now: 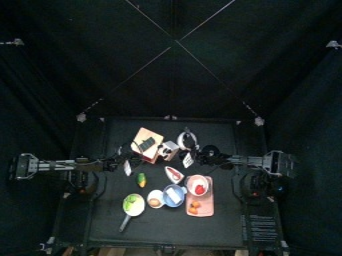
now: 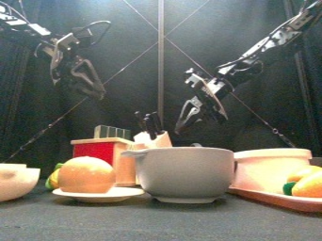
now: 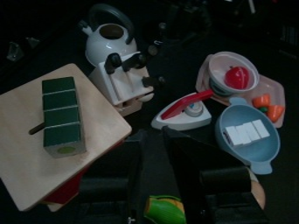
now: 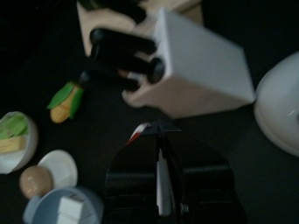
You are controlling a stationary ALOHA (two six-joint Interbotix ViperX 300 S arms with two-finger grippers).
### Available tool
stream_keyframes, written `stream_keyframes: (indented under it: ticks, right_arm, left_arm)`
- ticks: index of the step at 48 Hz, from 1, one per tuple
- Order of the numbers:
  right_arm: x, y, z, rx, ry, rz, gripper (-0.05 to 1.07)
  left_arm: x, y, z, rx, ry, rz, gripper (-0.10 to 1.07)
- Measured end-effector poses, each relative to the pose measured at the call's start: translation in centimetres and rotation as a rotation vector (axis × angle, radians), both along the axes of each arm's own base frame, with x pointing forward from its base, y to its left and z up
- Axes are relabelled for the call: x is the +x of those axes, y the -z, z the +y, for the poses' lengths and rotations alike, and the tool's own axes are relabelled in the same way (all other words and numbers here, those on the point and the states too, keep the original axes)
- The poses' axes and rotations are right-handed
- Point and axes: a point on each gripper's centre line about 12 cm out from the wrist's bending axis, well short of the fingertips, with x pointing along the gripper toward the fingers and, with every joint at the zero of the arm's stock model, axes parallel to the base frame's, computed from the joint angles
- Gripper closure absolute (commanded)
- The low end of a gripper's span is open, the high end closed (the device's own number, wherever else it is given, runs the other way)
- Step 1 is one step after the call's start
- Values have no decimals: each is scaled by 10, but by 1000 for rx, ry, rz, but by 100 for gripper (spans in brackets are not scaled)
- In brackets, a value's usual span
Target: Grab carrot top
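**Reference.** Clock directions use the table as seen in the top view, with 12 o'clock at the far edge.

**Task object.** The carrot point(image 1: 197, 208) lies at 5 o'clock, near the front edge, on a pale salmon tray point(image 1: 206, 211). It is just in front of the pink bowl point(image 1: 199, 186), which holds a red item. No gripper touches it.
- Front view: the carrot appears at the extreme right, low behind the tray rim, with a green part beside it.
- Left wrist view: the carrot shows as small orange pieces just below and to the right of the pink bowl. Which end is the top cannot be told.
- Right wrist view: the carrot is not shown.

**Left gripper** point(image 2: 86, 83). It hangs high over the 9 o'clock side, well apart from the carrot. In its wrist view the two jaws stand apart with nothing clamped between them.

**Right gripper** point(image 2: 201, 115). It hangs just to the right of the white knife block point(image 4: 193, 61), near 12 o'clock, clear of the table. In its wrist view the jaws are nearly together, leaving a narrow slit that shows a thin pale strip. What that strip is cannot be told.

**Other items.**
- Wooden cutting board point(image 3: 93, 144): 11 o'clock, seen by the top and left wrist views.
- White kettle point(image 3: 107, 31): 1 o'clock.
- Yellow-green vegetable point(image 4: 66, 101): 9 o'clock.
- Blue bowl point(image 3: 263, 153): 6 o'clock.
- Same blue bowl point(image 2: 186, 172): fills the front view's centre and hides the table's middle.
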Motion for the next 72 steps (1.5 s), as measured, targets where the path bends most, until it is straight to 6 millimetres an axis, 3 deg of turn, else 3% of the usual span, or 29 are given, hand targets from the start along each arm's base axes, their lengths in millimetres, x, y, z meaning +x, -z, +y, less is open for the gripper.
stream_keyframes:
  ticks: [17,26,36,45,51,61,72]
  right_arm:
    - [-17,-10,97,390,36,-47,65]
    - [-32,-13,123,570,145,46,65]
    - [-46,-22,146,648,201,195,65]
    - [-61,-14,177,737,217,351,65]
    - [-67,-4,186,749,235,431,64]
    - [-72,17,187,622,254,527,61]
    - [-65,24,193,445,207,523,45]
  left_arm:
    - [-10,16,-7,58,84,17,31]
    - [-20,12,-9,83,99,-12,31]
    - [-30,13,-13,83,115,-42,31]
    - [-31,11,-14,83,120,-55,31]
    - [-33,14,-13,82,114,-47,31]
    - [-34,18,-12,75,108,-39,31]
    - [-37,24,-11,60,93,-24,31]
